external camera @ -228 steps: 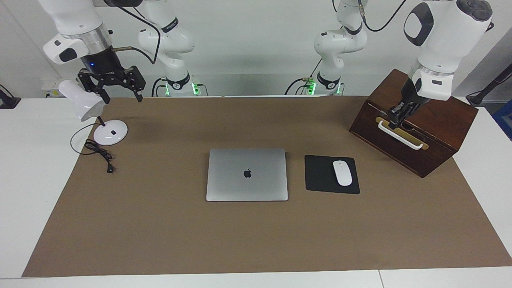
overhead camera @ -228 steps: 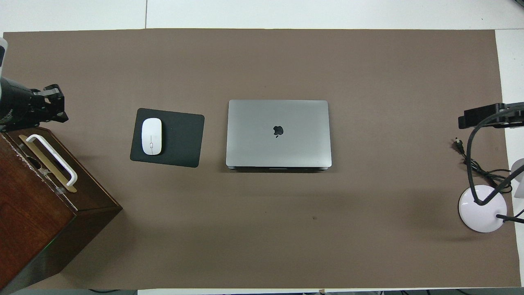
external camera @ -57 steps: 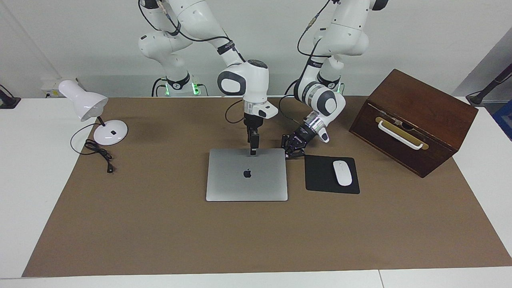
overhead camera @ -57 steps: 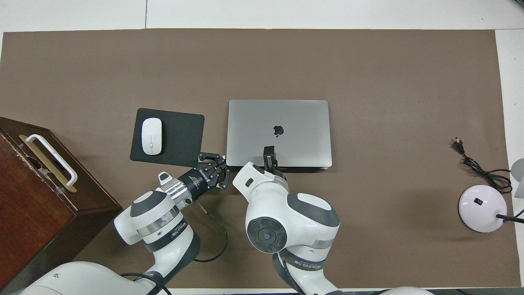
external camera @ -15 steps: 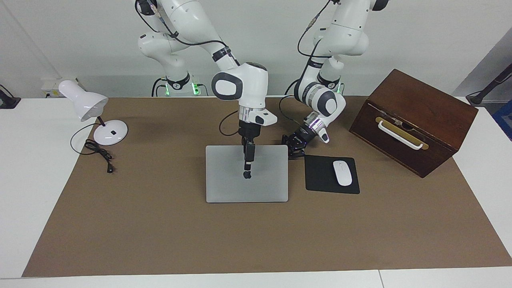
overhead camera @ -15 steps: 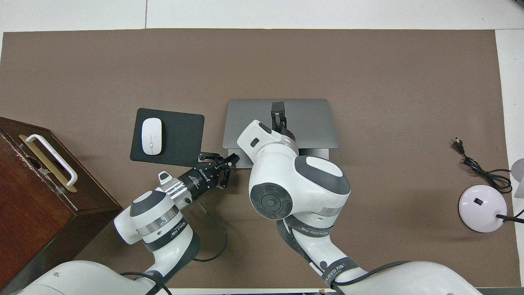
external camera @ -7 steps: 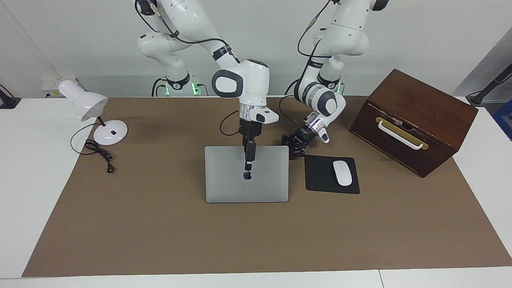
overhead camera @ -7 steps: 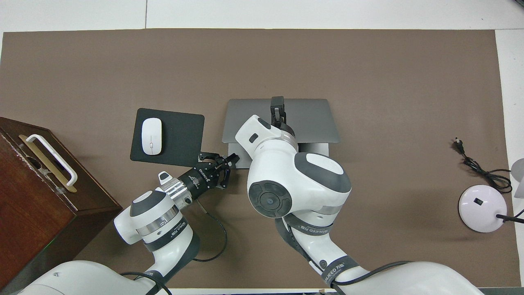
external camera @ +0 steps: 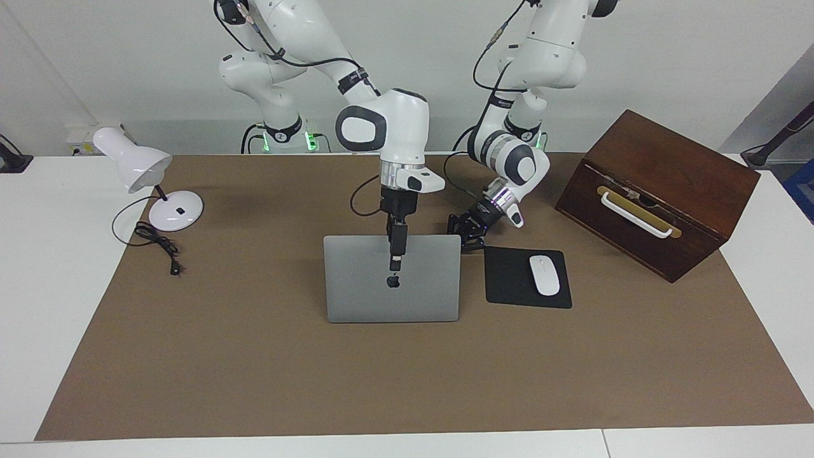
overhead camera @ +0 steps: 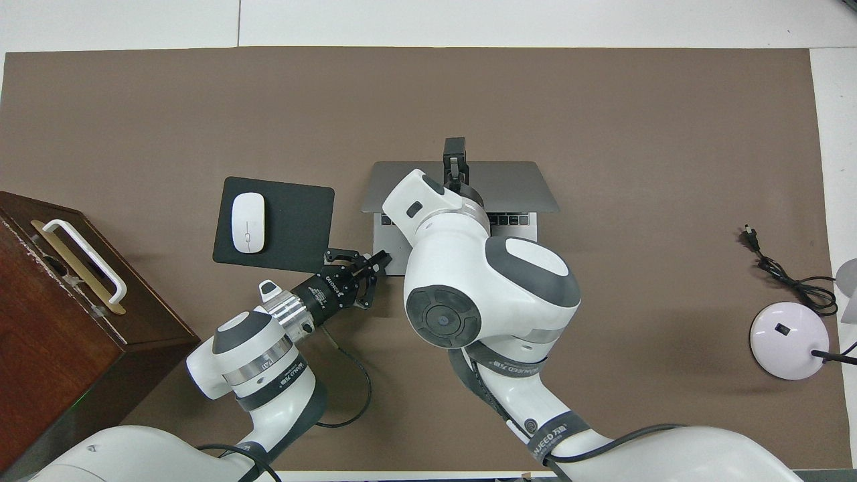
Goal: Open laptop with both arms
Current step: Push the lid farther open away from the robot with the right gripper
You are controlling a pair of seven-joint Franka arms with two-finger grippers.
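Observation:
The silver-grey laptop (external camera: pixel 356 280) sits mid-table with its lid tilted up, logo side turned away from the robots. The overhead view shows a strip of dark keys (overhead camera: pixel 509 219) under the lid (overhead camera: pixel 519 181). My right gripper (external camera: pixel 394 264) (overhead camera: pixel 455 144) straddles the lid's raised edge at its middle. One finger lies on the lid's outer face; the other is hidden. My left gripper (external camera: pixel 463 240) (overhead camera: pixel 380 258) is shut, its tips at the base's near corner beside the mouse pad.
A black mouse pad (external camera: pixel 505 280) with a white mouse (external camera: pixel 544 275) lies beside the laptop toward the left arm's end. A dark wooden box (external camera: pixel 661 191) with a white handle stands past it. A white desk lamp (external camera: pixel 172 213) and its cord (external camera: pixel 159 245) sit toward the right arm's end.
The lid has swung further up and the right gripper has risen with it. Keys now show under the lid. The left gripper has stayed at the base's corner.

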